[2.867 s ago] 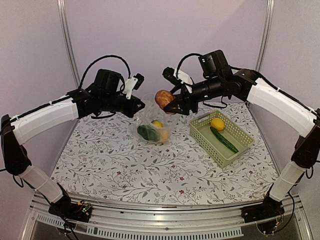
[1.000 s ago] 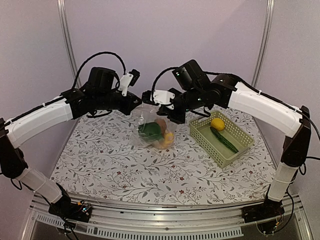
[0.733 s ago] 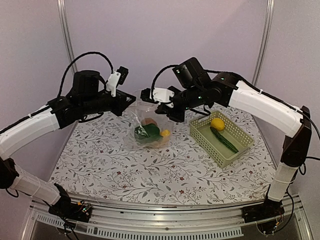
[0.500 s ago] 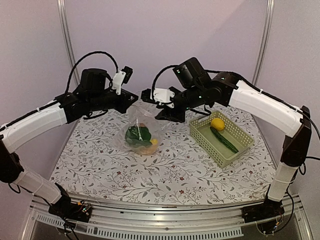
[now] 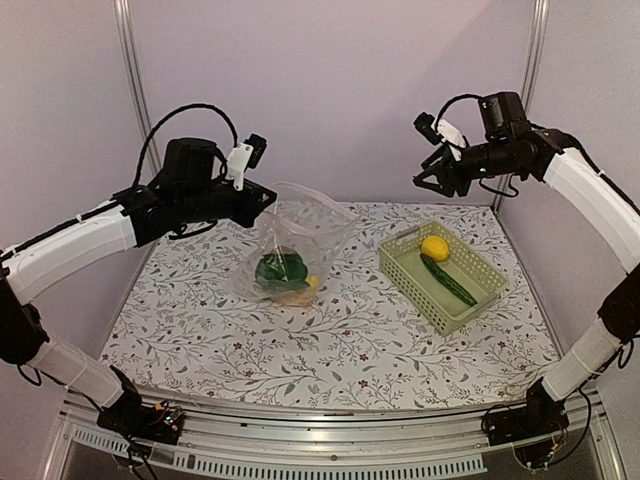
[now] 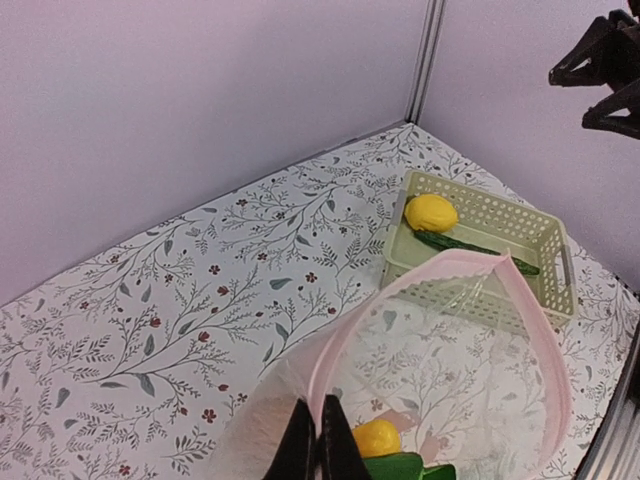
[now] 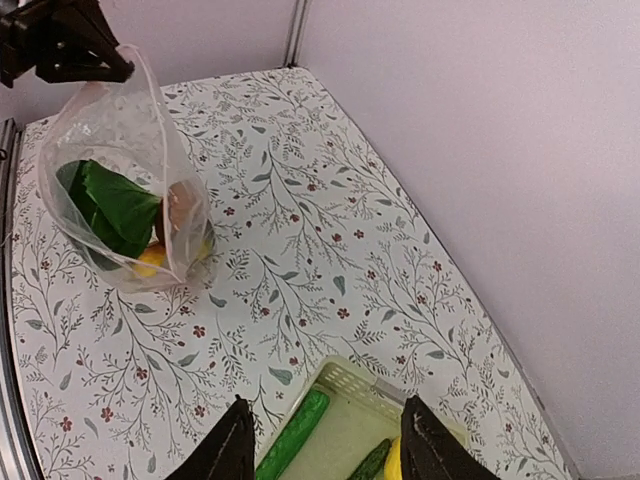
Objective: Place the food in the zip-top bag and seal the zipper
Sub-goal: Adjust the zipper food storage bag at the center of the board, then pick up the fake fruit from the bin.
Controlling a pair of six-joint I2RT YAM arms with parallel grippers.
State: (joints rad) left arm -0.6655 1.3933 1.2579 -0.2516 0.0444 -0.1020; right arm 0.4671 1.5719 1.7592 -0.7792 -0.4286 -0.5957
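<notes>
The clear zip-top bag (image 5: 296,232) hangs with its mouth open. My left gripper (image 5: 262,196) is shut on the pink zipper strip (image 6: 440,268), and its fingertips (image 6: 318,452) pinch the strip's near end. Inside the bag are a leafy green (image 5: 280,268), a yellow fruit (image 6: 378,436) and a reddish-brown round one (image 7: 181,205). My right gripper (image 5: 436,180) is open and empty, high above the basket's far end; in the right wrist view the gripper (image 7: 328,450) has its jaws spread wide. A yellow fruit (image 5: 435,247) and a dark green cucumber (image 5: 449,280) lie in the basket.
The pale green lattice basket (image 5: 402,270) stands at the right of the floral tablecloth, and its rim also shows in the right wrist view (image 7: 345,375). Purple walls and metal posts close the back and sides.
The right gripper let the reddish-brown fruit go into the bag, then drew back right and up over the basket. The left gripper kept its hold and shifted the bag slightly left.
</notes>
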